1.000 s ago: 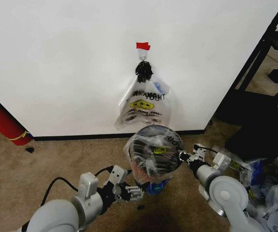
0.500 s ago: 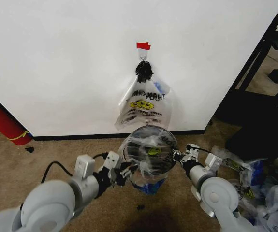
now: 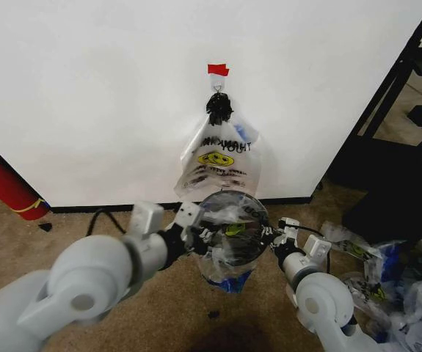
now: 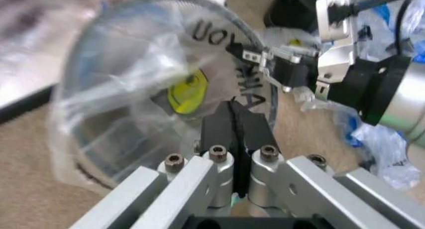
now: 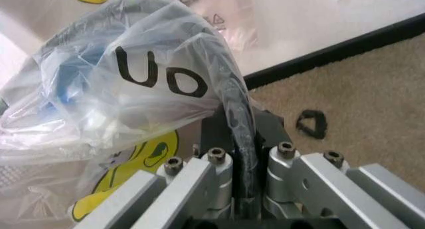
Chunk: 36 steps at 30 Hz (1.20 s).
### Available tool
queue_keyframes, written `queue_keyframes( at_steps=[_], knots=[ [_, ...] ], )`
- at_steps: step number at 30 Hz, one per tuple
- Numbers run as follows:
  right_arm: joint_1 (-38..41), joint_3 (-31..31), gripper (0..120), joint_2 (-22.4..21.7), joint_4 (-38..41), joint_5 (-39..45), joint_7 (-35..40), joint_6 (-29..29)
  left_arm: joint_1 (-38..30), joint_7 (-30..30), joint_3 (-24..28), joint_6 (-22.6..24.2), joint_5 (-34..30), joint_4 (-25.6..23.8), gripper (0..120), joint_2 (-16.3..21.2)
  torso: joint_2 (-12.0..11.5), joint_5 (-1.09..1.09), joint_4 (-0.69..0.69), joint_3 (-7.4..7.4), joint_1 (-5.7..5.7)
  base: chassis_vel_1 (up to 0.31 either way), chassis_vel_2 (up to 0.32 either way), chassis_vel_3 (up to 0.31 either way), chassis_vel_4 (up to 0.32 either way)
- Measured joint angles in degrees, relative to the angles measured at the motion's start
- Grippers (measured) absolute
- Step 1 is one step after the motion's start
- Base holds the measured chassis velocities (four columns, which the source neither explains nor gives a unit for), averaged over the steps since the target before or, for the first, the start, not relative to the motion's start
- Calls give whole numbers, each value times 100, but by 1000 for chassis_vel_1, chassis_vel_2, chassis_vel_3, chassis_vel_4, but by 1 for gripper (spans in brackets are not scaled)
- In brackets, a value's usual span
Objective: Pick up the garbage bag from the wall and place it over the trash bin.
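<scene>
1. The left pincer [image 4: 232, 105] is being kept clenched, its tips pressed flat together. No fold of the garbage bag [image 4: 133, 64] seems to be nipped between them, so that this side of the film is not being pulled outward.
2. The right pincer [image 5: 238, 117] is being kept clamped across the dark rim of the trash bin [image 5: 240, 139]. The film is being pinned against the rim there, probably so the far edge cannot slide off.
3. The two pincers are being held on opposite sides of the bin mouth, which is being tilted towards the head camera. The bag is being held by the right one only.
4. The garbage bag is being draped over the bin, with its yellow smiley and black letters showing across the mouth. Loose film is being left to sag below, blue showing in it.
5. The task is being judged nearly finished, though the bag is not yet seated evenly.
6. Behind, a second printed bag [image 3: 218, 158] is being carried by the hook [image 3: 216, 86] on the wall [image 3: 86, 88].
</scene>
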Motion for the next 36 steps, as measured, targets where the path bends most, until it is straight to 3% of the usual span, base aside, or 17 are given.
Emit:
queue_keyframes(
  at_steps=[1, 4, 9, 19, 28, 36],
  knots=[
    [-22, 35, 1, 0, 2, -23, -5, 18, -343, -139, 376, 1, -151, 200, 0, -151, 0, 2, 0, 0, 0, 0, 0, 0, 0],
    [-34, 63, 1, 2, 13, -46, -11, 28, -743, -331, 760, 1, -370, 487, 0, -333, 0, 0, -4, 0, 1, 0, 0, 0, 0],
    [-28, 43, 1, -30, 4, -131, -58, 56, -1123, -650, 1262, 1, -534, 1146, 0, -683, 0, 1, 1, 0, 0, 0, 0, 0, 0],
    [-19, 2, 1, -105, -62, -313, -106, 128, -1579, -624, 1988, -4, -548, 1627, 0, -782, 0, 1, 1, 0, 0, 0, 0, 0, 0],
    [-19, -21, 1, -59, -55, -565, -353, 422, -1725, -712, 2291, -7, -594, 1982, 0, -1139, 0, 1, 0, 0, 0, 0, 0, 0, 0],
    [-88, -34, 1, -182, -56, -975, -636, 903, -1819, -663, 2371, -9, -468, 2213, 0, -1175, 0, 1, 0, 0, 0, 0, 0, 0, 0]
  ],
)
